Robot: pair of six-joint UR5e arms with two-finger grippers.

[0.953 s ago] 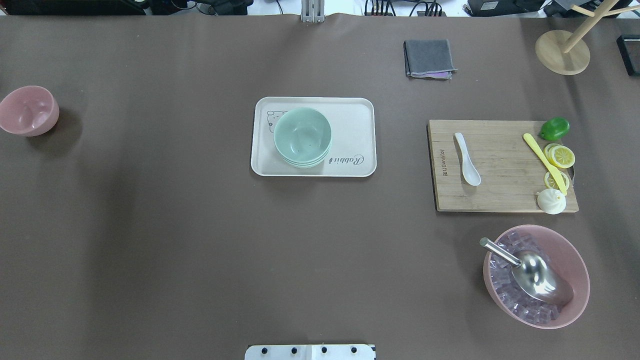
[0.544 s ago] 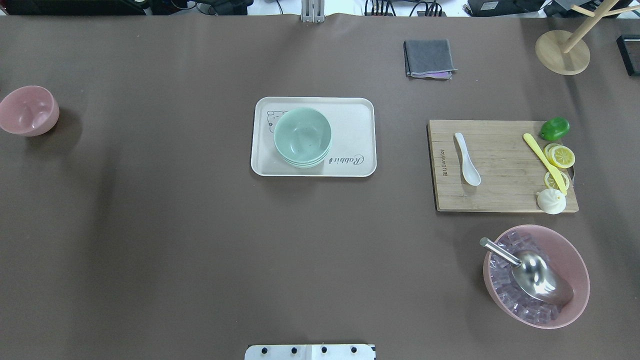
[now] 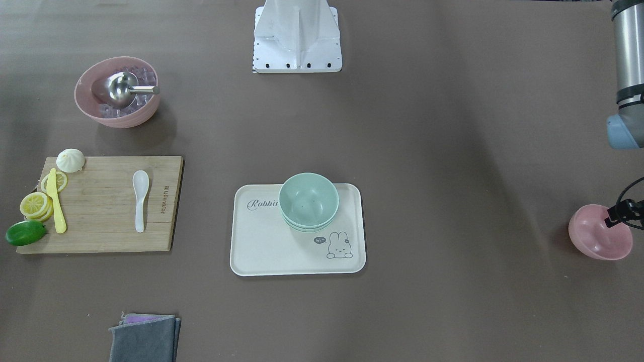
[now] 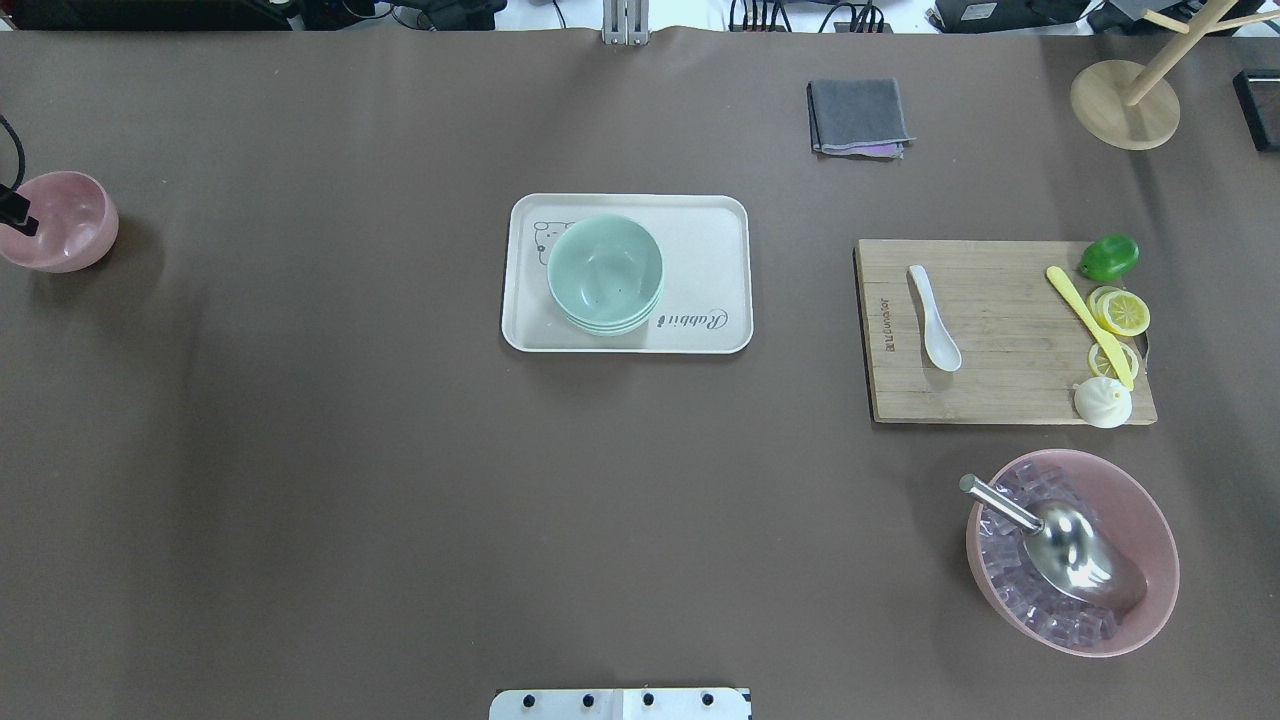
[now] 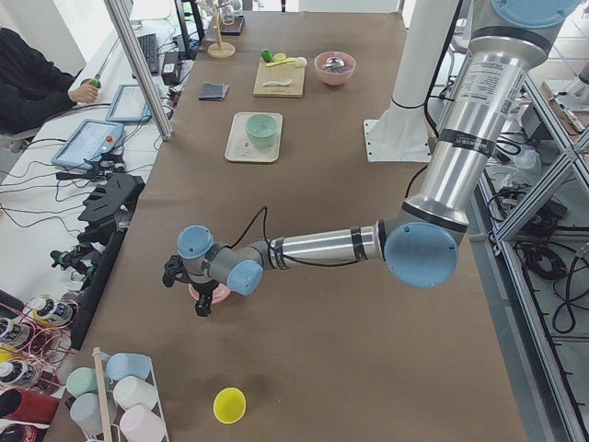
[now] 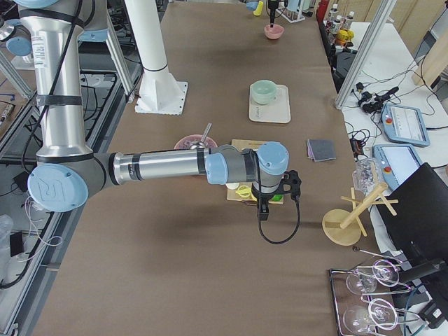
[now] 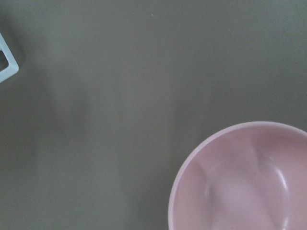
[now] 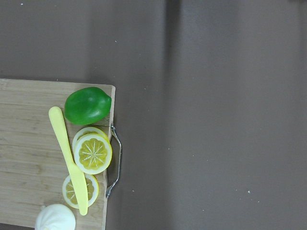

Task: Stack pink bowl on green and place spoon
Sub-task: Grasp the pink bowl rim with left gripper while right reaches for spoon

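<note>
A small pink bowl (image 4: 60, 222) stands upright at the table's far left; it also shows in the front view (image 3: 598, 236) and fills the lower right of the left wrist view (image 7: 244, 182). Stacked green bowls (image 4: 605, 272) sit on a white tray (image 4: 710, 230) at the centre. A white spoon (image 4: 935, 320) lies on a wooden cutting board (image 4: 1000, 395). My left gripper (image 5: 202, 304) hovers above the pink bowl. My right gripper (image 6: 263, 208) hovers above the board's outer end. Both are open.
A large pink bowl (image 4: 1150, 520) with ice cubes and a metal scoop stands in front of the board. A yellow knife (image 4: 1088, 322), lemon slices, a lime and a bun lie on the board. A grey cloth (image 4: 858, 117) and a wooden stand (image 4: 1125, 105) are at the back right.
A black part of my left wrist with its cable has come into the overhead view's left edge, over the small pink bowl. Nothing on the table has moved.
</note>
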